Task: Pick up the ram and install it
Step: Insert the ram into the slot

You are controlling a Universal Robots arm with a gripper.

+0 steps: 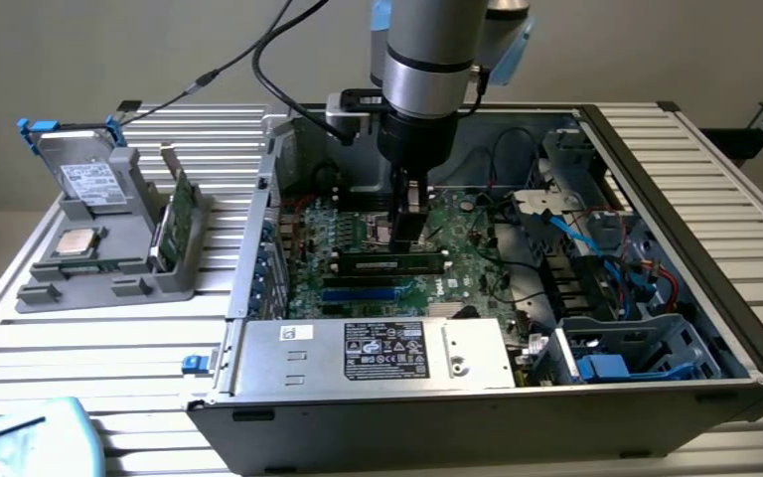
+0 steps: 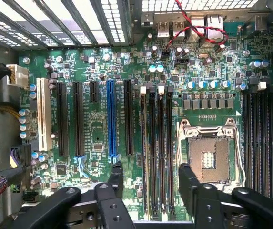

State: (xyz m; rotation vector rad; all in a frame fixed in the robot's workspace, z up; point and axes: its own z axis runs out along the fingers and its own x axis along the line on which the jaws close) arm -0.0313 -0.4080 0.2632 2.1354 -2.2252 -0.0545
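Observation:
The ram [image 1: 388, 263], a long narrow stick with dark chips, stands on edge in a memory slot of the motherboard [image 1: 355, 234] inside the open computer case. My gripper [image 1: 405, 238] hangs straight down, just above and behind it. In the wrist view my gripper [image 2: 150, 179] is open, with one black finger on each side of the bank of memory slots [image 2: 157, 143]. Nothing is clamped between the fingers [image 2: 188, 179]. From that view I cannot tell which slot holds the ram.
The empty processor socket [image 2: 207, 155] lies beside the slots. A power supply [image 1: 375, 353] and cables [image 1: 594, 238] crowd the case. On the exterior view's left, a grey holder [image 1: 110, 273] carries a drive, a silver processor chip [image 1: 79, 241] and a green card [image 1: 176, 224].

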